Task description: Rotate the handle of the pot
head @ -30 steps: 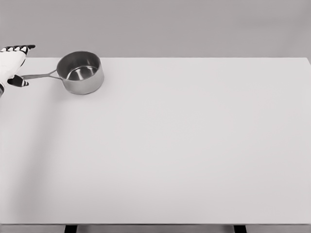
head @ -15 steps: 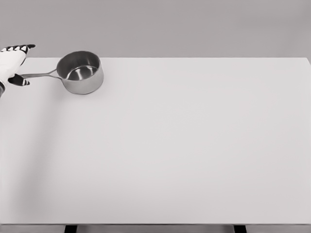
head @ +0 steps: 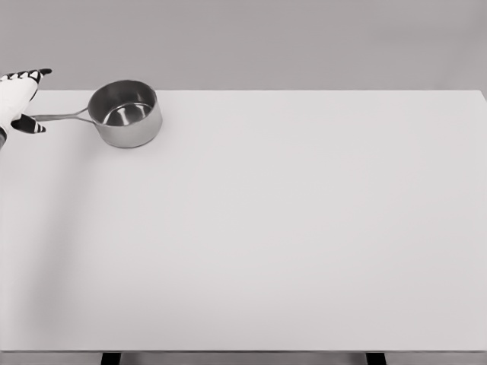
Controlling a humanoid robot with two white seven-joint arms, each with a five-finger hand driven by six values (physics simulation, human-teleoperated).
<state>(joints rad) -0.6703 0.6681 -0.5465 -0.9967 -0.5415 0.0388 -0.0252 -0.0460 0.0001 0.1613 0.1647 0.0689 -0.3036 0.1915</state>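
Grey, featureless wall fills the background behind a broad white rectangular table [head: 289, 228], which takes up nearly the whole head view; two dark legs show just under its near edge. Far off in the table's back left corner stands a small round pot of brushed steel [head: 125, 113], upright, its hollow inside gleaming. Its thin straight metal handle [head: 62, 117] points left, almost level with the table's back edge, toward the picture's left border.

At that border sits the left hand [head: 19, 103], white with black fingertips, only partly in frame. Its long fingers [head: 30, 75] stretch out flat above the handle's end, and the black-tipped thumb [head: 29, 126] lies just below it, so the handle's tip sits between thumb and fingers. Whether the hand actually pinches the handle or merely brackets it I cannot tell; the contact is too small and half cut off.

Against the picture from a second ago, the hand has slid a little further left and out of frame, showing less of its palm, and the handle's end has come slightly up and left with it. The pot's bowl has hardly shifted.

No brand, label or writing can be read on anything.
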